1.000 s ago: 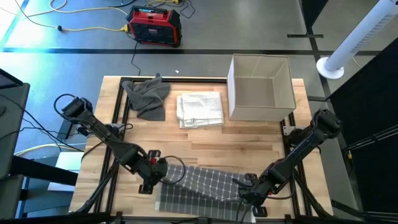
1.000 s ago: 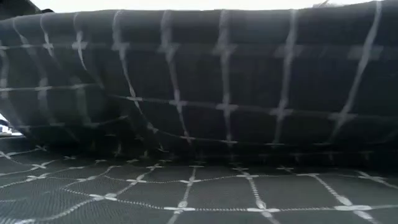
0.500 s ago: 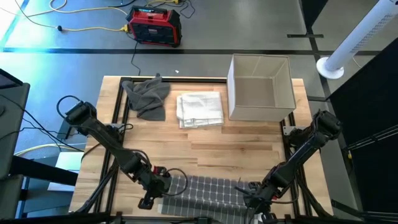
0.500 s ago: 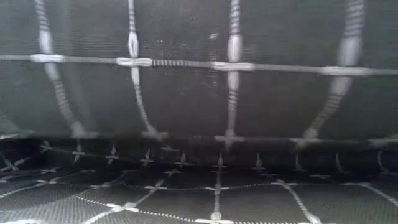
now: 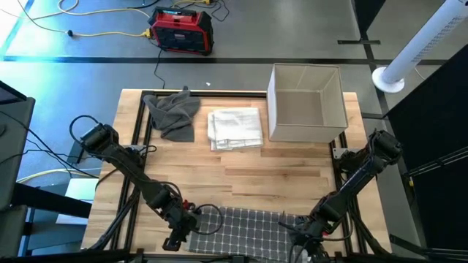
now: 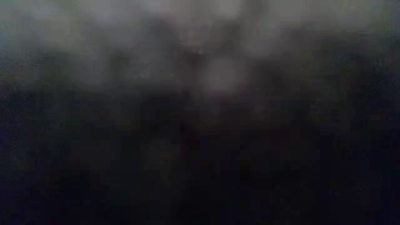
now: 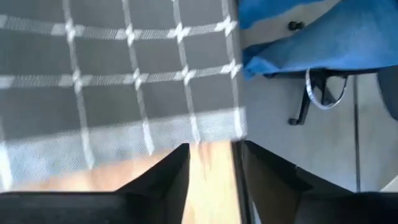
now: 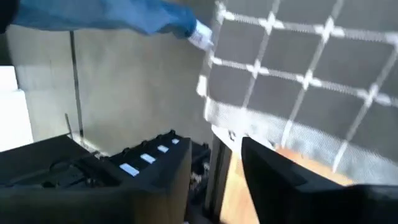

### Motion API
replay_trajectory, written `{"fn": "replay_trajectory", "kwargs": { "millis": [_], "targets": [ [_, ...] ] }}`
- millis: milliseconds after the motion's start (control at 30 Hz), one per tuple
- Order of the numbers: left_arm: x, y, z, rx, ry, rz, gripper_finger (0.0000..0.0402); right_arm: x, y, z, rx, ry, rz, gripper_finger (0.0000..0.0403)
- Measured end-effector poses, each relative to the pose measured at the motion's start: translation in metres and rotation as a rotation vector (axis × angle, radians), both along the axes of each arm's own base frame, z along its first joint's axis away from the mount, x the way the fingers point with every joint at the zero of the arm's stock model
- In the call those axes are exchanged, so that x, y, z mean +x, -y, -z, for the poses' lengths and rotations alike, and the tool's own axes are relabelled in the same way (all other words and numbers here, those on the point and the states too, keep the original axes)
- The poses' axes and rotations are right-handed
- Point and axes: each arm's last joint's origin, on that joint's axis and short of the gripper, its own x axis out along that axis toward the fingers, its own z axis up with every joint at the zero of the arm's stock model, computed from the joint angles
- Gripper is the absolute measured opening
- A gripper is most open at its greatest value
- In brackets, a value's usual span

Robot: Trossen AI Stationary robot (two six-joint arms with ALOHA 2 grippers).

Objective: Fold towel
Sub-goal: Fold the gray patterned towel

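The towel [image 5: 248, 228], dark grey with a white grid, lies spread flat along the table's near edge. My left gripper [image 5: 184, 228] stands open at its left end. In the left wrist view the towel's pale hem and corner [image 7: 211, 127] lie just past the spread fingers [image 7: 214, 168], with bare wood between them. My right gripper [image 5: 298, 235] is open at the towel's right end, where the hem [image 8: 261, 134] lies beyond its fingertips [image 8: 214, 162]. The low view is dark and blurred, blocked by something right at the lens.
A crumpled grey cloth [image 5: 174, 113], a folded white towel [image 5: 235, 128] and an open beige box [image 5: 307, 102] stand along the far side. A black frame [image 5: 139, 146] runs along the table's edges. Bare wood [image 5: 241, 175] lies in the middle.
Both grippers have moved down and toward the table's near edge, bringing the towel's raised edge with them. The towel hung lifted between them; now it lies flat along the near edge. In the low view the cloth has closed in on the lens.
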Motion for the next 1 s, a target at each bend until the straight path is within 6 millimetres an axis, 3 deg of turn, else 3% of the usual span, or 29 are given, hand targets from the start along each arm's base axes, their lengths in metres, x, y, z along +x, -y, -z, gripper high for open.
{"fn": "replay_trajectory", "kwargs": {
  "millis": [267, 433, 533, 700, 1000],
  "targets": [
    [0.015, -0.021, 0.006, 0.244, 0.17, -0.088, 0.015, 0.009, 0.006, 0.006, -0.15, 0.212, 0.141, 0.0114],
    [0.024, -0.037, 0.04, 0.173, 0.154, -0.093, 0.0108, 0.006, 0.02, 0.033, -0.166, 0.172, 0.211, 0.0045],
    [0.021, -0.052, 0.059, 0.217, 0.078, -0.121, 0.0068, 0.002, 0.038, 0.05, -0.215, 0.109, 0.275, 0.0008],
    [0.017, -0.077, 0.066, 0.315, -0.007, -0.188, 0.0007, 0.004, 0.065, 0.064, -0.239, 0.052, 0.389, 0.0002],
    [0.014, -0.116, 0.057, 0.455, -0.104, -0.287, 0.0009, 0.01, 0.13, 0.056, -0.502, 0.052, 0.587, 0.0]
  ]
}}
